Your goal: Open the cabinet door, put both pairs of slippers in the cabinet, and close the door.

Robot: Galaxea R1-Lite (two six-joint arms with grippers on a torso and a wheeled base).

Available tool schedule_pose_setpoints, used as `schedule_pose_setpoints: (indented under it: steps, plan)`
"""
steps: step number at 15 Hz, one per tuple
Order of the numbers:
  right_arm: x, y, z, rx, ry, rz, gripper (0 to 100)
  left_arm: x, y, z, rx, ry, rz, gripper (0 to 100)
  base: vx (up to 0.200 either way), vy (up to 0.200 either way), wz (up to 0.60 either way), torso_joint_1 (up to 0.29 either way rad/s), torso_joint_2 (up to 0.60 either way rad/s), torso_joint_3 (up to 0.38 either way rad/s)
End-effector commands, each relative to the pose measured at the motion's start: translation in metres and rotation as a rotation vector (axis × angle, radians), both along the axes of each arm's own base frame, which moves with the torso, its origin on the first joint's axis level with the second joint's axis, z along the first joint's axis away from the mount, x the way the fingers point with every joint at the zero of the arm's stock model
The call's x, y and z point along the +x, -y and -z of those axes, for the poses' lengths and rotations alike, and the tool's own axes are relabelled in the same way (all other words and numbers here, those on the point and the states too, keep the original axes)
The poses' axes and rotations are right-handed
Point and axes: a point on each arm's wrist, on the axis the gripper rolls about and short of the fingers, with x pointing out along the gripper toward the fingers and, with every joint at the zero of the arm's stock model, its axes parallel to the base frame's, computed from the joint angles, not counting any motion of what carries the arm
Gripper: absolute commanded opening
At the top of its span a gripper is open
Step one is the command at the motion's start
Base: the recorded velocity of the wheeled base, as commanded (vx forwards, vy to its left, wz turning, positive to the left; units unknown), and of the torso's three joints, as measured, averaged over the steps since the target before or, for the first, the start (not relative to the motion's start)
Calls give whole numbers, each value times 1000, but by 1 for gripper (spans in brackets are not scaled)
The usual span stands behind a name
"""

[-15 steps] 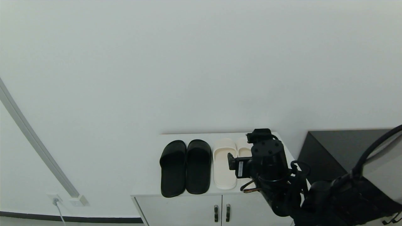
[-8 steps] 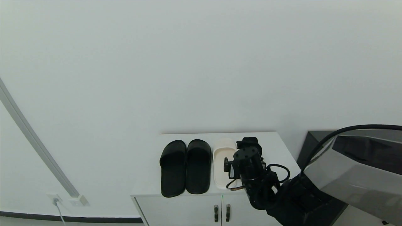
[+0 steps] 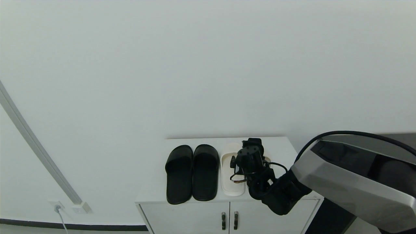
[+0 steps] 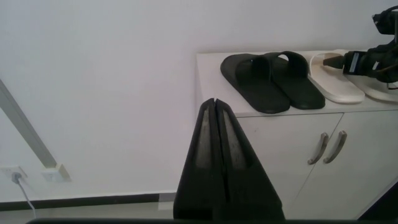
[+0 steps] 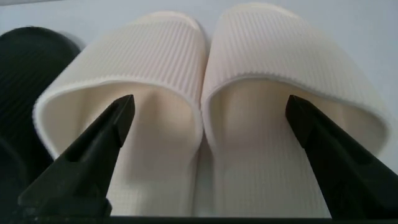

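A pair of black slippers (image 3: 191,172) and a pair of cream-white slippers (image 3: 231,182) lie side by side on top of a white cabinet (image 3: 152,195). Both cabinet doors are closed, with two handles (image 3: 229,220) at the middle. My right gripper (image 3: 252,144) hangs over the white pair and hides its right slipper in the head view. In the right wrist view this gripper (image 5: 209,106) is open, one finger at the opening of each white slipper (image 5: 205,81). My left gripper (image 4: 215,124) is shut and empty, low and to the left of the cabinet (image 4: 273,143).
The cabinet stands against a plain white wall. A wall socket with a cable (image 3: 57,206) and a slanted grey strip (image 3: 35,143) are at lower left. A dark baseboard (image 3: 65,226) runs along the floor.
My right arm has swung left and forward, carrying its gripper from the cabinet's right part to over the white slippers. The slippers and doors have not moved.
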Motion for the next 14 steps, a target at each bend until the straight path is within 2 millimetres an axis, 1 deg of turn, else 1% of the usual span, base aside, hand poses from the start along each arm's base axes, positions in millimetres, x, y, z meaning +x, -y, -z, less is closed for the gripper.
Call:
schedule_pose_setpoints:
  steps: [1,7,9,11,12,13,14]
  plan:
    - [4,-1,6,-5,-4,3,0,0,0,0,0,-1,0,0,0,0,0,0,0,0]
    - [7,3,6,-24,-2,6,0,0,0,0,0,0,1,0,0,0,0,0,0,0]
    - [5,5,-1,-24,5,4,0,0,0,0,0,0,0,0,0,0,0,0,0,0]
    - [-8,16,-23,-34,14,-24,0,0,0,0,0,0,-2,0,0,0,0,0,0,0]
    - [-20,23,-37,-35,25,-67,0,0,0,0,0,0,-2,0,0,0,0,0,0,0]
    - [-28,30,-48,-44,39,-93,0,0,0,0,0,0,-2,0,0,0,0,0,0,0]
    - [-48,45,-71,-39,77,-157,0,0,0,0,0,0,0,0,0,0,0,0,0,0]
